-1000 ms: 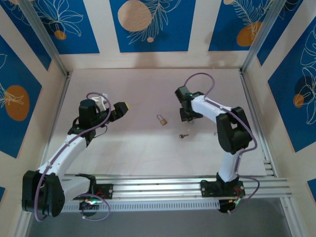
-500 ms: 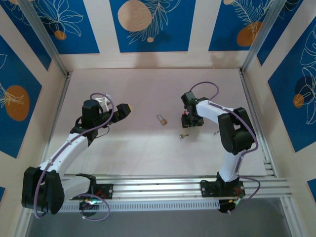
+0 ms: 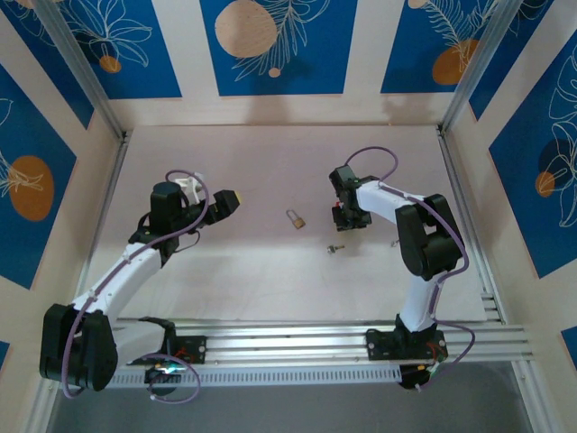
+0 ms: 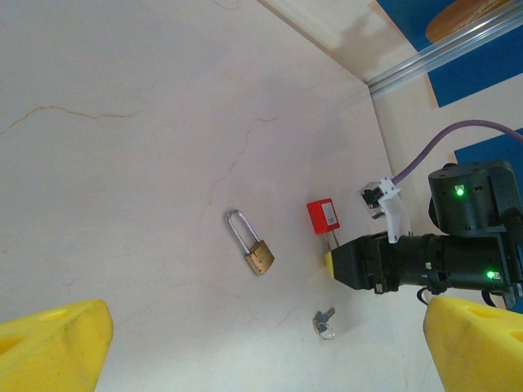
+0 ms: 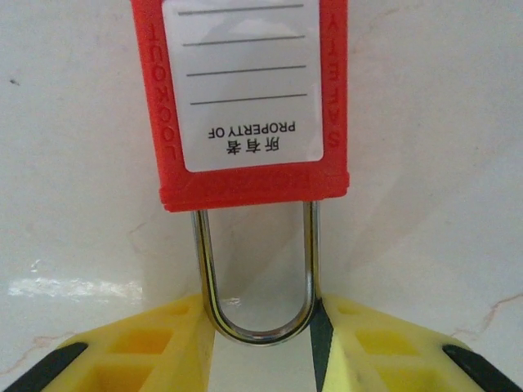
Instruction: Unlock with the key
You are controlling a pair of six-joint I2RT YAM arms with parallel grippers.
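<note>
right fingers (image 5: 155,347) clamping red padlock (image 5: 245,98) shackle, key (image 3: 334,249) nearby

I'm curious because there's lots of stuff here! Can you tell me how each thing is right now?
Small brass padlock with steel shackle: shackle closed, lying flat.
Tiny silvery metal key: lying loose, untouched.
Red plastic lockout padlock: shackle closed, held by right jaws.
Left jaws: open, empty.
Right jaws: shut on red padlock's shackle.

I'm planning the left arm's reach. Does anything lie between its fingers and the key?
Nothing squarely. The key lies on bare table; the brass padlock sits just beside the line from the open left gripper.
</note>
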